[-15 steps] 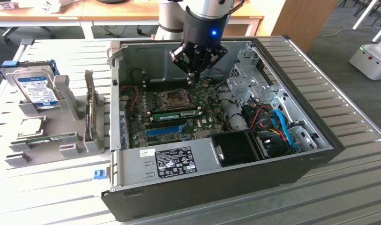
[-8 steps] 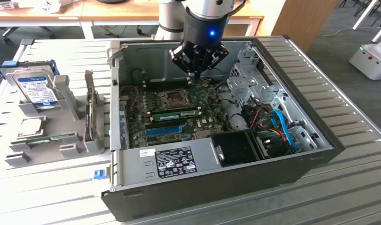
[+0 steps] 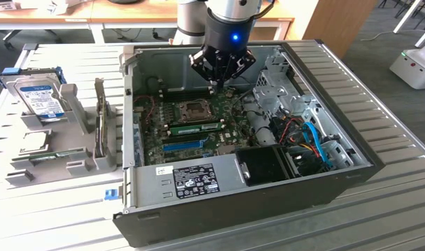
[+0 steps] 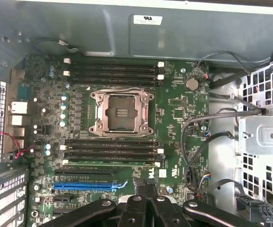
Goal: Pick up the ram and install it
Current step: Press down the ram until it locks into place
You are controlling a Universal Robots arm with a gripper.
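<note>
A long green ram stick (image 3: 196, 126) stands on edge in a memory slot of the motherboard (image 3: 226, 137), just beside the CPU socket (image 3: 196, 109). From the wrist view it is a thin pale green line (image 4: 112, 163) along the slot closest to the blue slot (image 4: 87, 186). My gripper (image 3: 218, 82) hangs inside the open computer case, above the near memory slots and apart from the stick. Its black fingers (image 4: 135, 210) are shut together with nothing between them.
The black case (image 3: 268, 204) lies open on a slatted metal table, with a drive cage (image 3: 279, 89), cables (image 3: 314, 138) and a power supply (image 3: 191, 180) around the board. In the exterior view's left a grey holder (image 3: 80, 167) carries a blue-labelled hard drive (image 3: 39, 99) and a flat green board (image 3: 48, 155).
</note>
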